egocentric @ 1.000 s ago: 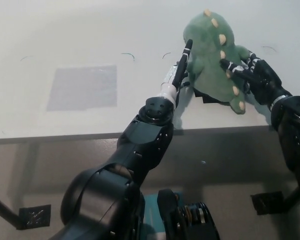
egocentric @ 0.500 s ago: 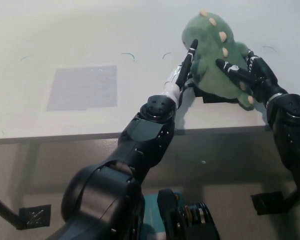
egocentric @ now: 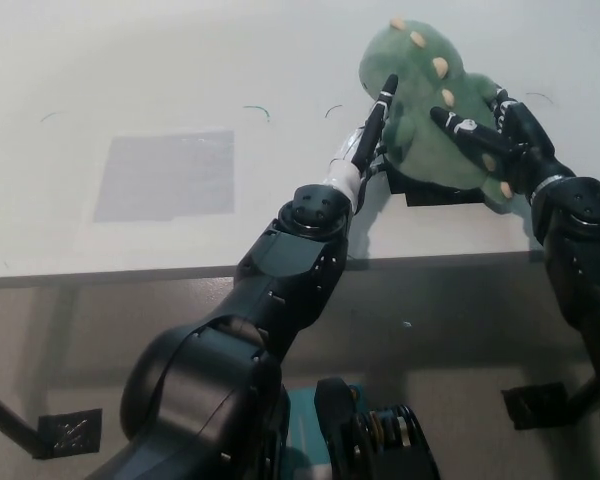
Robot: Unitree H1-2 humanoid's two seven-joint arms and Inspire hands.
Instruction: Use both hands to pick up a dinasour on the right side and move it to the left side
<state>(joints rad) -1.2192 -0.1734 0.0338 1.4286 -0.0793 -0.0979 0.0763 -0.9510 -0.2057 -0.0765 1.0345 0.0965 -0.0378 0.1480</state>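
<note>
No brand, label or writing could be read anywhere in the head view. The white table [egocentric: 130, 60] filled the far half of the scene, and a grey square patch [egocentric: 164, 174] lay flat on its left part, with a few short dark marks [egocentric: 257, 110] on the surface beyond it. The green plush dinosaur [egocentric: 425, 105], with cream spikes along its back, was at the far right of the table, pressed between the two hands and tipped so that its near end stood off the surface above a black patch on the table. Compared with a second earlier, the toy was in nearly the same place, and both hands had hardly moved.

The left hand [egocentric: 365, 140] came in at the toy's left flank, its fingers [egocentric: 382, 97] stretched out straight and laid against the plush rather than curled around it. The black right hand [egocentric: 500, 135] pressed the toy's right side, its fingers [egocentric: 458, 125] spread across the green back near the spikes. Together the hands gripped the dinosaur by squeezing it from both sides.
</note>
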